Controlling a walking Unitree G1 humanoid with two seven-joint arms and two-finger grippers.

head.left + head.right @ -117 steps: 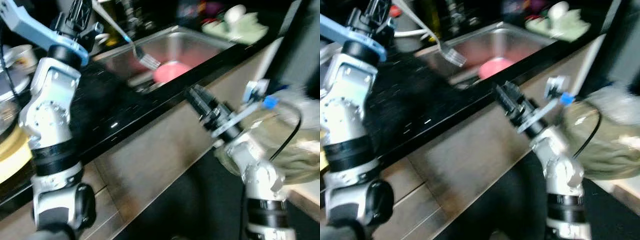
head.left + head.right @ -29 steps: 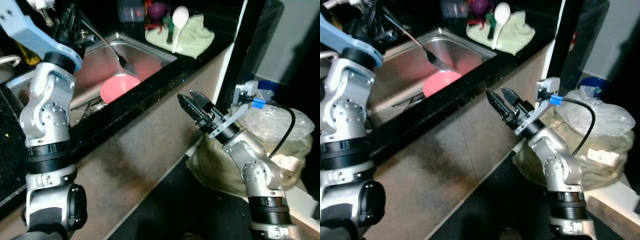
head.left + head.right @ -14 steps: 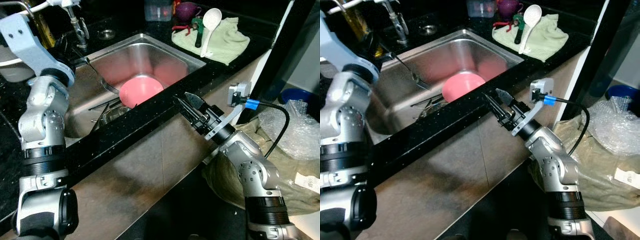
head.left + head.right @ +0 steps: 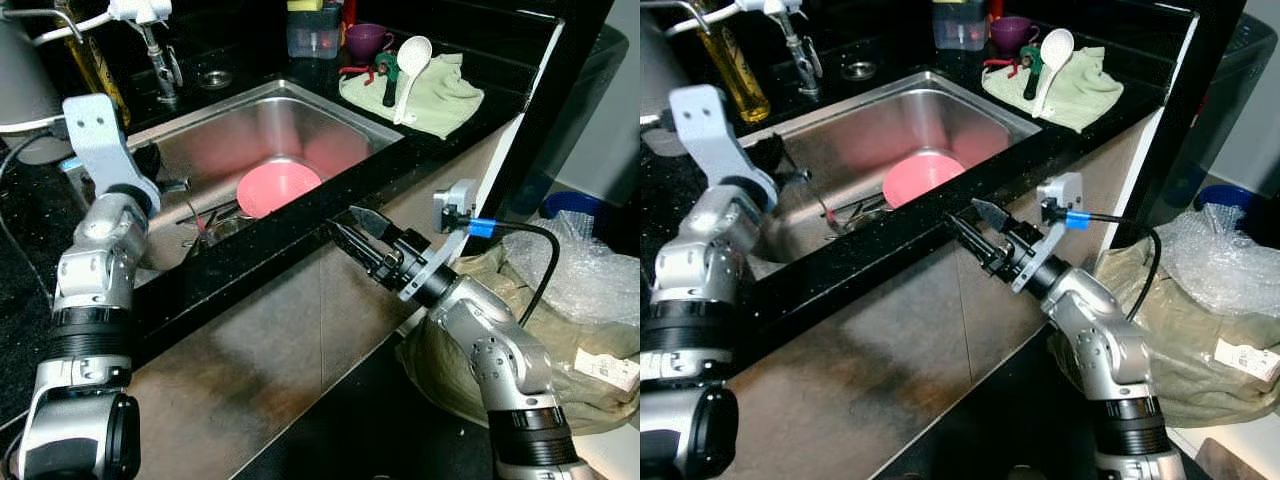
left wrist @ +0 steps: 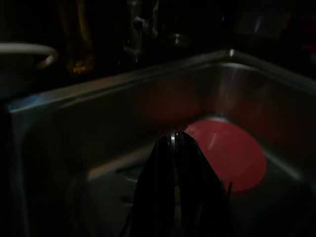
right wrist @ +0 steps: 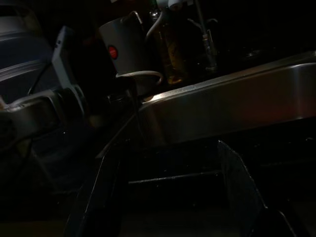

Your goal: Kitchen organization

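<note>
left gripper (image 5: 173, 143): reached down into the left end of the steel sink (image 4: 330, 115), fingers pinched together on a thin metal utensil (image 5: 172, 137), its kind too dark to tell. oil bottle (image 4: 733, 72): amber, upright on the black counter (image 4: 20, 215) behind the sink's left rear corner, near the faucet (image 4: 160, 55). loose cutlery (image 4: 215, 215): lying on the sink floor just left of the pink plate. pink plate (image 4: 278, 186): flat on the sink floor, toward the front wall. right gripper (image 4: 352, 228): held just in front of the counter's front edge below the sink, fingers spread apart, grasping nothing. clear container (image 4: 312, 32) and purple cup (image 4: 365, 40): at the counter's rear edge behind the sink's right end. green cloth (image 4: 425, 95): spread on the counter right of the sink, with a white spoon (image 4: 410, 60) lying across it. plastic-covered bundle (image 4: 590, 300): on the floor at far right.
</note>
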